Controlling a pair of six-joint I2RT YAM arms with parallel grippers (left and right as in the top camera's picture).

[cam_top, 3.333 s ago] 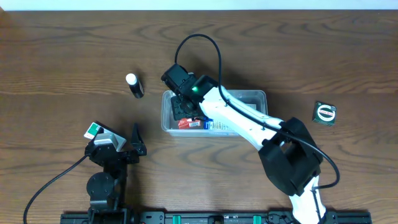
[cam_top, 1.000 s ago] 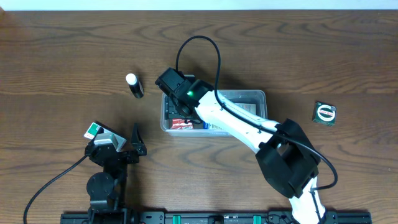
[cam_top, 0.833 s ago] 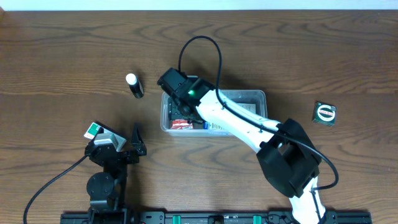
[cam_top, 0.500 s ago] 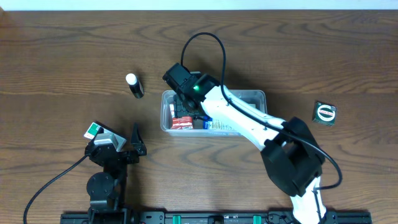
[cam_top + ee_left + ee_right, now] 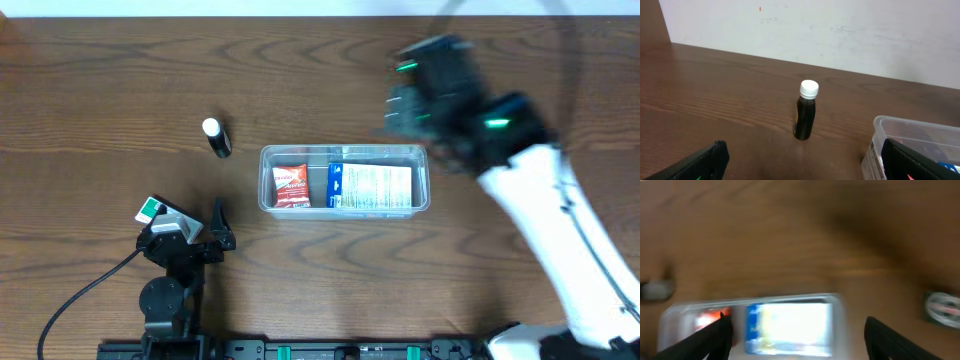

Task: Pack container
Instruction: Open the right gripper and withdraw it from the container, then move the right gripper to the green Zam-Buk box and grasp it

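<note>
Clear rectangular plastic container [image 5: 345, 149] with rounded corners sits at the middle of the brown wooden bench [image 5: 100, 90]. It carries a red packet [image 5: 291, 186] at its left end and a blue-and-white printed box [image 5: 370, 187] across the middle and right.

A second ago the right arm was reaching down into the left end of the tub, over the packet. Now the right hand [image 5: 405, 100] has swung up and off to the far right, motion-blurred and well clear of the container. Its own wrist view is smeared, yet the two fingers stand wide apart with nothing between them, so we read it as released and empty. We judge that the packet has been delivered and the arm is free for the next item. The left hand [image 5: 220, 228] waits at the front left as before, fully spread and holding nothing.

From above, the small dark bottle with a white cap [image 5: 216, 138] could pass for lying down. The left wrist view shows it standing upright, beside the container's corner and not touching it. The right wrist view catches a blurred square dark box with a round label [image 5: 942, 309] at its right edge, which the overhead view hides behind the arm. We think these two remain to be packed.
</note>
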